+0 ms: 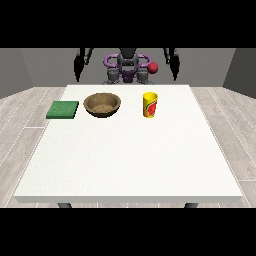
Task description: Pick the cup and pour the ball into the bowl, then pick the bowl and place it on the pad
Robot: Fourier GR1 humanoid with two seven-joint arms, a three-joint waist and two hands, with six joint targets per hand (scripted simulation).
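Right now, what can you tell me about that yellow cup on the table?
The yellow cup stands upright on the white table, open end up, with a red mark on its side. It looks smooth, like plastic. It sits to the view's right of the brown bowl, apart from it. No hand touches it. What is inside it cannot be seen from here.

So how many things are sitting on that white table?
3. A green pad at the view's left, a brown bowl beside it, and a yellow cup further right. Anything inside the cup is hidden.
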